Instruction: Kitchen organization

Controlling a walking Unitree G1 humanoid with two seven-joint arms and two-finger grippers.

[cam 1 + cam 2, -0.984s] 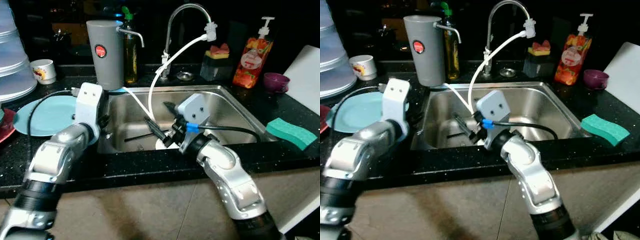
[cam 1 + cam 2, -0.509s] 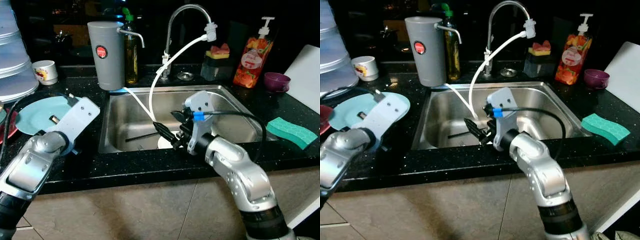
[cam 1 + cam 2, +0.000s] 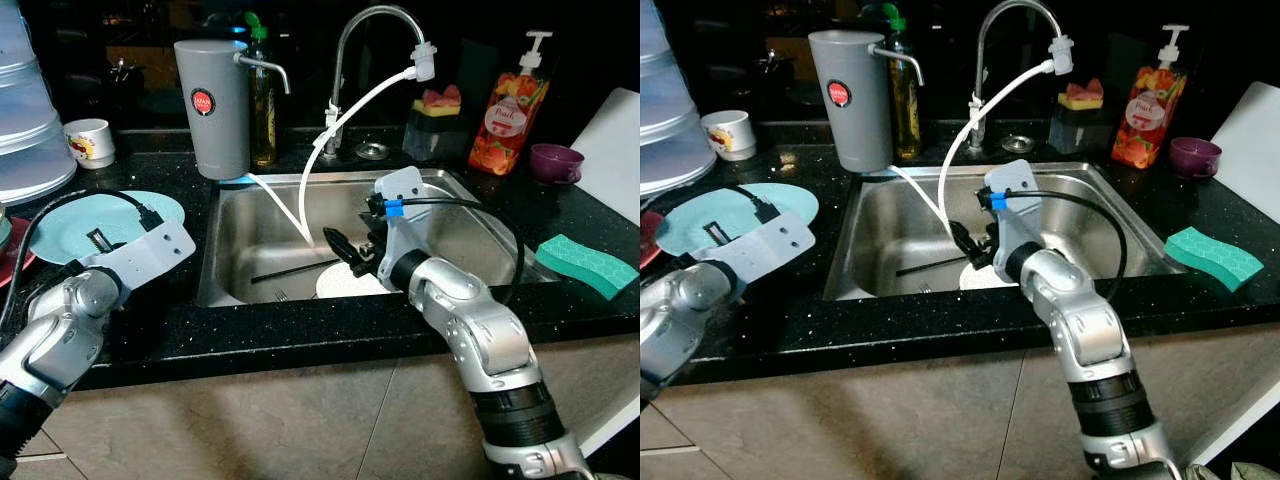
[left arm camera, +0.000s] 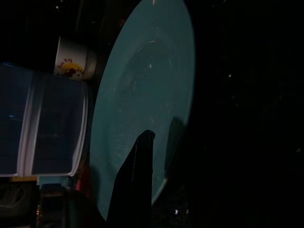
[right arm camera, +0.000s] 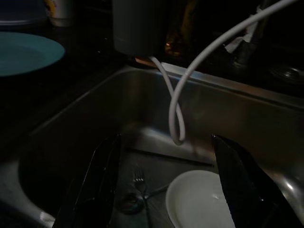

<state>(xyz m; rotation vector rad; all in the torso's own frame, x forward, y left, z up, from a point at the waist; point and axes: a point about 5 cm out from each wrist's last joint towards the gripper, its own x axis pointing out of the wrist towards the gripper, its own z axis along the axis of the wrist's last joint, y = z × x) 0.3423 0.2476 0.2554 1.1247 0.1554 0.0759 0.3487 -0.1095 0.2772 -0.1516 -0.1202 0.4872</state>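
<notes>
A white plate (image 3: 345, 284) lies on the floor of the steel sink (image 3: 440, 215), with a fork (image 5: 139, 186) and a thin black stick (image 3: 290, 270) beside it. My right gripper (image 3: 347, 257) is held over the sink, well above the plate. It is open, its two fingers spread wide and empty. A teal plate (image 3: 75, 222) rests on the black counter to the left of the sink. My left wrist (image 3: 140, 250) hangs at that plate's near edge. One black finger (image 4: 137, 185) of the left gripper shows over the plate's rim.
A white hose (image 3: 330, 130) loops from the faucet (image 3: 365, 30) into the sink. A grey jug (image 3: 210, 105), white mug (image 3: 88, 142) and clear stacked containers (image 3: 25, 110) stand at the back left. A soap bottle (image 3: 510, 105), purple cup (image 3: 555, 160) and green sponge (image 3: 585, 265) sit on the right.
My left arm has drawn back from the sink's left rim to the counter by the teal plate. My right gripper has shifted right and farther over the white plate.
</notes>
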